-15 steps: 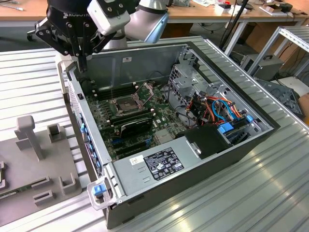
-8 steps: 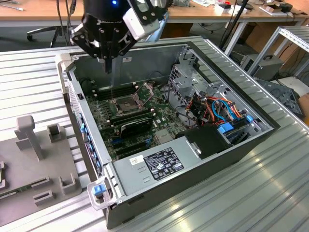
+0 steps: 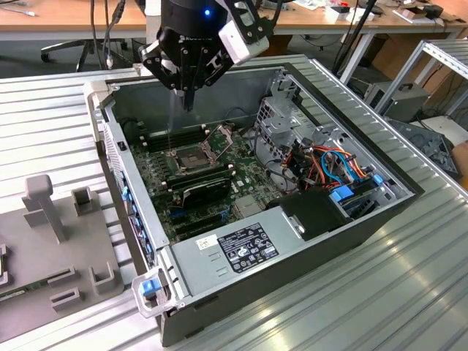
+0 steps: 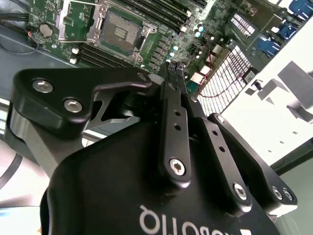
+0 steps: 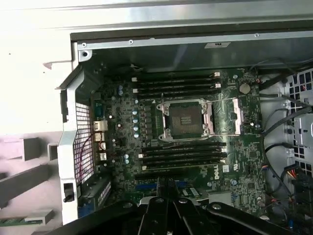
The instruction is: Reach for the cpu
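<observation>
While the gripper hangs with fingers pressed together and empty above the open computer case, the cpu socket sits empty below, no print on it legible.

Even overhead light; glare whites out table in first wrist view, case interior dim w/ shadow.

- open computer case on ribbed metal table
- green motherboard inside, black memory slots
- orange and blue cables by drive bay
- grey plastic fixture at exterior view's left
</observation>
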You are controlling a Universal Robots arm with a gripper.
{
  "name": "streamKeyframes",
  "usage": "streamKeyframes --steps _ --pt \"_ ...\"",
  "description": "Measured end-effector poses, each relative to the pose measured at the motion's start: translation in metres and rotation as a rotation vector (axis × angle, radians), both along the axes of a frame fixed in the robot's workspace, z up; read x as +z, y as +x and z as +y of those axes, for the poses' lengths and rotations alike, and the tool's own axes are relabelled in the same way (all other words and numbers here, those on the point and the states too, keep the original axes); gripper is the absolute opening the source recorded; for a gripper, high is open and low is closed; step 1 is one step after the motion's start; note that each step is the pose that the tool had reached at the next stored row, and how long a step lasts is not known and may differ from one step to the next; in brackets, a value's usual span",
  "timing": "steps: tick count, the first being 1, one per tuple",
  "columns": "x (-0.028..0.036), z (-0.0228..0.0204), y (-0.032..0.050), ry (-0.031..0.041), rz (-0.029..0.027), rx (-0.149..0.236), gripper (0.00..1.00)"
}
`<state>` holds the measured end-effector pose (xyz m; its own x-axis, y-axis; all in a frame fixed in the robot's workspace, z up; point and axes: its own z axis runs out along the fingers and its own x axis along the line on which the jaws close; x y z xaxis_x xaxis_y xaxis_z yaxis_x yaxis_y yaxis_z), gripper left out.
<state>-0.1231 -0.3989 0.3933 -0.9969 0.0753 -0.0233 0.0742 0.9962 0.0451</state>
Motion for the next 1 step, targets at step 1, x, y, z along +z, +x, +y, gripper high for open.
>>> streamKeyframes --steps 1 --pt "0.0 0.0 0.0 0.0 0.0 0.0 0.11"
